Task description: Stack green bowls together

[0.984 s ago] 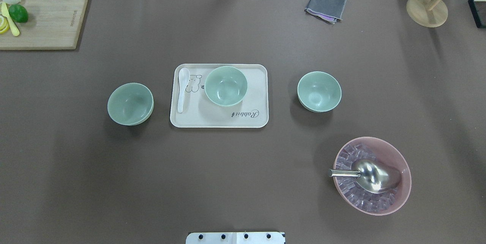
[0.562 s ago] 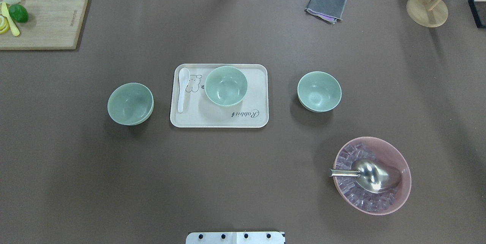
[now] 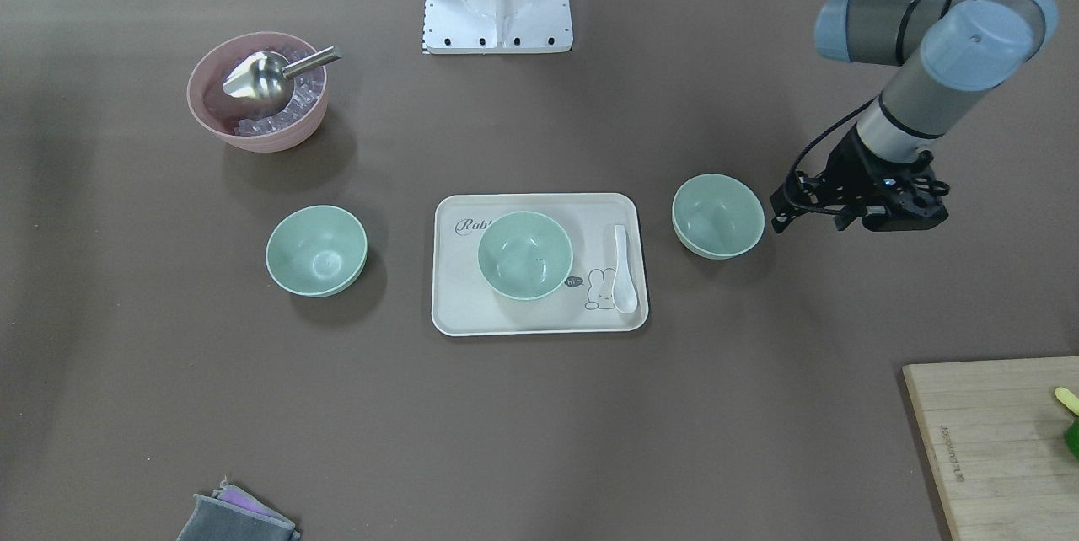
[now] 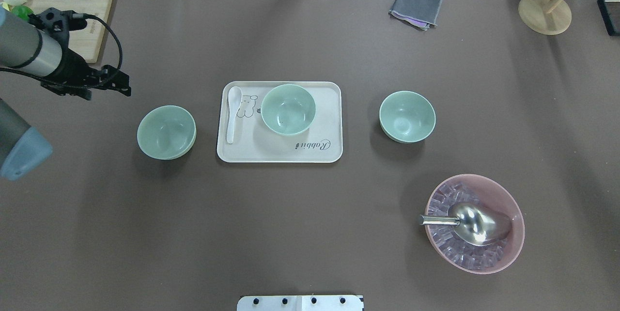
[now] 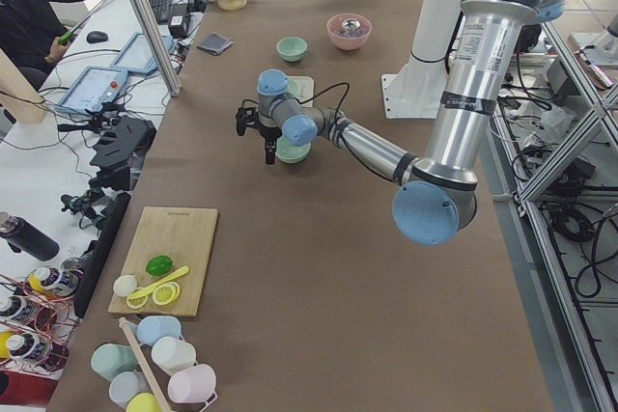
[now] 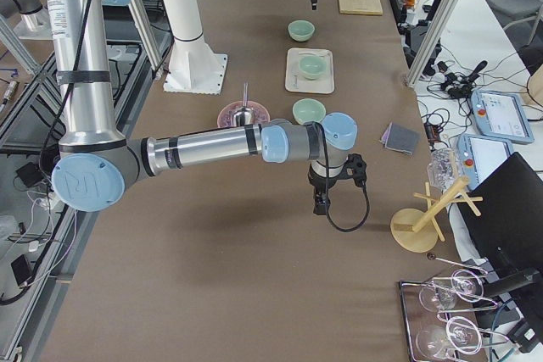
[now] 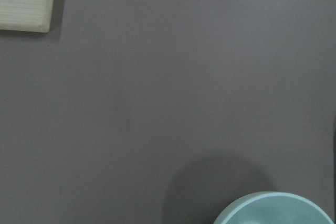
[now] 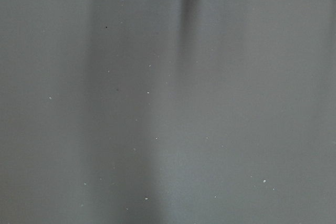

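Three pale green bowls stand upright and apart. The left green bowl (image 4: 166,132) (image 3: 718,215) is on the table, the middle green bowl (image 4: 288,109) (image 3: 524,254) is on a tray, and the right green bowl (image 4: 407,116) (image 3: 316,249) is on the table. My left gripper (image 4: 107,94) (image 3: 807,223) points down, open and empty, above the table just outside the left bowl. That bowl's rim (image 7: 273,211) shows in the left wrist view. My right gripper (image 6: 321,205) shows only in the exterior right view, over bare table past the right bowl; it is empty, but I cannot tell whether it is open or closed.
The beige tray (image 4: 281,153) also holds a white spoon (image 4: 232,112). A pink bowl (image 4: 518,224) with ice and a metal scoop stands front right. A cutting board (image 4: 92,25) with fruit is far left, a grey cloth (image 4: 415,7) and wooden stand (image 4: 545,13) at the back.
My left arm has come into the overhead view from the left and now hangs near the left bowl. The bowls have not moved.
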You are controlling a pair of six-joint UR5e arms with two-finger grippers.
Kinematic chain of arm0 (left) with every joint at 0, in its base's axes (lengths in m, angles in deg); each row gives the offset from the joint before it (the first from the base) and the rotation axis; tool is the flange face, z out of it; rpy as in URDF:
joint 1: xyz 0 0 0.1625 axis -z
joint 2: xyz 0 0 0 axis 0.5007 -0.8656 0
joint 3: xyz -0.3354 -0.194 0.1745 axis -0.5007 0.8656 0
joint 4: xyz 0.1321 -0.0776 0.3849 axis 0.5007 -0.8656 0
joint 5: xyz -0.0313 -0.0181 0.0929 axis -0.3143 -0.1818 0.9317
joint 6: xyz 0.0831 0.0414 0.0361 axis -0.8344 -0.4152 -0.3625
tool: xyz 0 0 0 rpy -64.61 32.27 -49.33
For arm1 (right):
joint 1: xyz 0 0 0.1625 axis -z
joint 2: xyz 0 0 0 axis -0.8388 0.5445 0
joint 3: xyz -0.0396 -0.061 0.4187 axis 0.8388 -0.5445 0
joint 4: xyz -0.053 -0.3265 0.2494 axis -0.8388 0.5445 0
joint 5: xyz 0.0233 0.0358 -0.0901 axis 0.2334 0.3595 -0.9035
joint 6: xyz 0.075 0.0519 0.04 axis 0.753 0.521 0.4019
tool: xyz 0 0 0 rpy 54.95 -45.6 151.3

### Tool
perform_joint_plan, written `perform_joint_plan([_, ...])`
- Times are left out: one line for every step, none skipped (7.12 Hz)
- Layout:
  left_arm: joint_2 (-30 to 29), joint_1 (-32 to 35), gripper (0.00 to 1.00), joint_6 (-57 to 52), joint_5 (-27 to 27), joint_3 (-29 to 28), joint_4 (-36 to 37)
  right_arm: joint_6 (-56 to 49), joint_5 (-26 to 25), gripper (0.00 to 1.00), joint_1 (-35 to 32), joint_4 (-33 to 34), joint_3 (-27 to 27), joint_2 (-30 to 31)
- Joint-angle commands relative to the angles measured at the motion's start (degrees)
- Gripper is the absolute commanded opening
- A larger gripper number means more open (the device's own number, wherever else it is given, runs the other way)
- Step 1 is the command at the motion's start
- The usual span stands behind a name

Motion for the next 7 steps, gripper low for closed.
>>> perform_joint_plan([-0.46,-3.34,0.98,1.74,2.08,-1.79,-1.96,1.70,-0.15,1.00,0.78,-0.12,0.39,-0.05])
perform_joint_plan([-0.46,-4.47,0.98,1.74,2.08,-1.79,-1.88,3.71,-0.24,1.00,1.30,-0.13,0.48,-0.58])
perform_joint_plan([-0.46,-5.36,0.97,1.74,2.16,-1.88,-1.79,3.82,-0.41,1.00,1.65,-0.04,0.48,-0.84])
perform_joint_plan([-0.37,-5.97,0.92,1.65,2.16,-2.05,-1.79,4.78,-0.33,1.00,2.01,-0.04,0.48,-1.19])
perform_joint_plan([-0.37,-6.33,0.80,1.48,2.16,-2.84,-1.87,6.01,-0.15,1.00,2.27,-0.04,0.57,-1.20])
perform_joint_plan([-0.46,-6.68,0.56,1.56,2.16,-3.28,-1.96,6.19,-0.15,1.00,2.27,-0.04,0.66,-1.28])
perform_joint_plan([-0.46,-6.68,0.15,1.56,2.08,-3.11,-1.96,6.20,-0.24,1.00,2.36,-0.04,0.66,-1.46])
